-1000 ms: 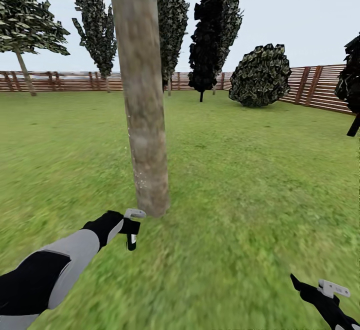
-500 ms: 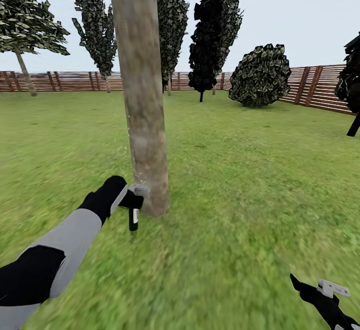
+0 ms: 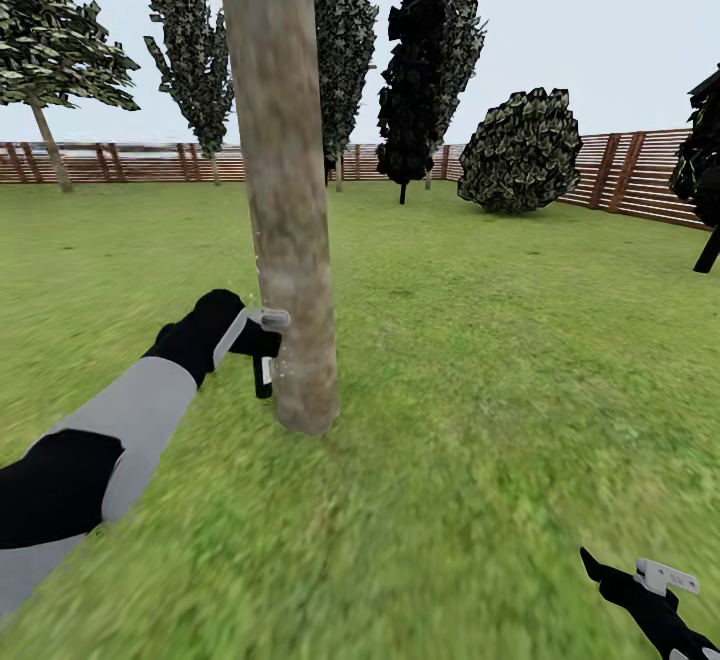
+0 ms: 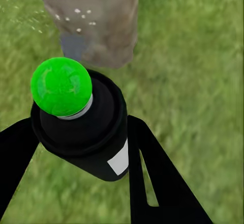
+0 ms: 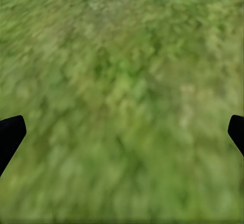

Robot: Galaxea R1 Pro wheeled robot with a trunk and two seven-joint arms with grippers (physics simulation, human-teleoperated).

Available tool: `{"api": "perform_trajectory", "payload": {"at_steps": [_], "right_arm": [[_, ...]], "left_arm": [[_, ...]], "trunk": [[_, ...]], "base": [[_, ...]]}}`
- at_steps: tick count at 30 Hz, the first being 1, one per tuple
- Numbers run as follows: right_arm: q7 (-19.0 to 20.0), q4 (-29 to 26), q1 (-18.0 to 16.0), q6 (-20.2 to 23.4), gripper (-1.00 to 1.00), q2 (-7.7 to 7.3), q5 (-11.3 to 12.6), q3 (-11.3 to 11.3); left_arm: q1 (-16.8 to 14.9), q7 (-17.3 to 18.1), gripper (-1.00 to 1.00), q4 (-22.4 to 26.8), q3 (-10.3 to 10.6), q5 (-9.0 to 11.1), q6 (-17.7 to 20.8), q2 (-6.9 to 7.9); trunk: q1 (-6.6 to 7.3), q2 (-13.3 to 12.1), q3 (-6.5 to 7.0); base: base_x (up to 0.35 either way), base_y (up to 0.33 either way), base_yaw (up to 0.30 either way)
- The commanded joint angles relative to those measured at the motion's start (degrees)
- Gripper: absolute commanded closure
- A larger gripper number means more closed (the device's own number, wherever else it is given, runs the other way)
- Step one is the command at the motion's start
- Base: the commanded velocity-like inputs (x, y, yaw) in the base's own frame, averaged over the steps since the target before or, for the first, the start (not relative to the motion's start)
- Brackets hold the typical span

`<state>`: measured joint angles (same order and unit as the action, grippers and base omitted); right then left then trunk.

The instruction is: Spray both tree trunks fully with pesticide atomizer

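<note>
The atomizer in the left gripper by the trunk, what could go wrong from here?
The left gripper holds the pesticide atomizer very near the tree trunk, so it might bump the bark. White specks appear only low on one side, so upper and far sides may stay uncovered.

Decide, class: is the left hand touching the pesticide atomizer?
Touching. In the left wrist view, the left hand has both dark fingers pressed against the pesticide atomizer, with no gap.

- Pesticide atomizer (image 4: 86,132) between the left end effector's (image 3: 268,345) fingers: smooth matt black plastic, glossy green tip.
- Tree trunk (image 3: 285,190) just beyond it: rough, mottled grey-brown bark.
- Grass (image 5: 122,91) below: short, matt.
</note>
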<state>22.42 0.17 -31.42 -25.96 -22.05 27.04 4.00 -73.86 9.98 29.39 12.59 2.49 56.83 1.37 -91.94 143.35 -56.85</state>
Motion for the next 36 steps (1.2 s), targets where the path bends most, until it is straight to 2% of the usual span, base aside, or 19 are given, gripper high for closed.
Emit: {"api": "perform_trajectory", "payload": {"at_steps": [1, 3, 7, 12, 13, 15, 17, 19, 23, 29, 36], "right_arm": [[0.52, 0.09, -0.04, -0.05, -1.00, -0.01, 0.17, 0.40], [0.52, 0.09, -0.04, -0.05, -1.00, -0.01, 0.18, 0.40], [0.52, 0.10, -0.04, -0.05, -1.00, -0.01, 0.18, 0.40], [0.52, 0.09, -0.04, -0.05, -1.00, -0.01, 0.19, 0.40], [0.52, 0.09, -0.04, -0.05, -1.00, -0.01, 0.20, 0.40], [0.52, 0.10, -0.04, -0.05, -1.00, -0.01, 0.20, 0.40], [0.52, 0.09, -0.04, -0.05, -1.00, -0.01, 0.20, 0.40], [0.52, 0.09, -0.04, -0.05, -1.00, -0.01, 0.20, 0.40], [0.52, 0.09, -0.04, -0.06, -1.00, -0.01, 0.20, 0.40], [0.52, 0.09, -0.04, -0.06, -1.00, -0.01, 0.20, 0.40], [0.52, 0.09, -0.04, -0.05, -1.00, -0.01, 0.18, 0.40]], "left_arm": [[-0.54, 0.04, 1.00, -0.31, 0.42, 0.50, 0.21, 0.54], [-1.04, 0.04, 1.00, -0.91, 0.42, 0.50, 0.21, 0.96], [-2.50, 0.04, 1.00, -1.25, 0.42, 0.50, 0.23, 0.88], [-7.84, 0.04, 1.00, -4.64, 0.34, 0.57, 0.47, 0.57], [-10.03, 0.04, 1.00, -6.21, 0.34, 0.58, 0.47, 0.37], [-13.06, 0.04, 1.00, -8.15, 0.37, 0.62, 0.48, -0.11], [-14.81, 0.04, 1.00, -8.72, 0.40, 0.65, 0.48, -0.63], [-17.36, 0.04, 1.00, -10.01, 0.41, 0.67, 0.48, -2.47], [-21.30, 0.04, 1.00, -12.62, 0.42, 0.67, 0.48, -4.21], [-27.68, 0.04, 1.00, -18.87, 0.42, 0.66, 0.48, -4.20], [-30.91, 0.04, 1.00, -22.46, 0.55, 0.46, 0.48, -4.03]], "trunk": [[0.01, 0.02, -0.06], [0.01, 0.02, -0.06], [0.01, 0.02, -0.06], [0.01, 0.02, -0.06], [0.01, 0.02, -0.06], [0.01, 0.02, -0.06], [0.01, 0.02, -0.06], [0.01, 0.02, -0.06], [0.01, 0.02, -0.06], [0.01, 0.02, -0.06], [0.01, 0.02, -0.06]], "base": [[0.000, 0.000, 0.000], [0.000, 0.000, 0.000], [0.000, 0.000, 0.000], [0.000, 0.000, 0.000], [0.000, 0.000, 0.000], [0.000, 0.000, 0.000], [0.000, 0.000, 0.000], [0.000, 0.000, 0.000], [0.000, 0.000, 0.000], [0.000, 0.000, -0.114], [0.000, 0.000, -0.039]]}}
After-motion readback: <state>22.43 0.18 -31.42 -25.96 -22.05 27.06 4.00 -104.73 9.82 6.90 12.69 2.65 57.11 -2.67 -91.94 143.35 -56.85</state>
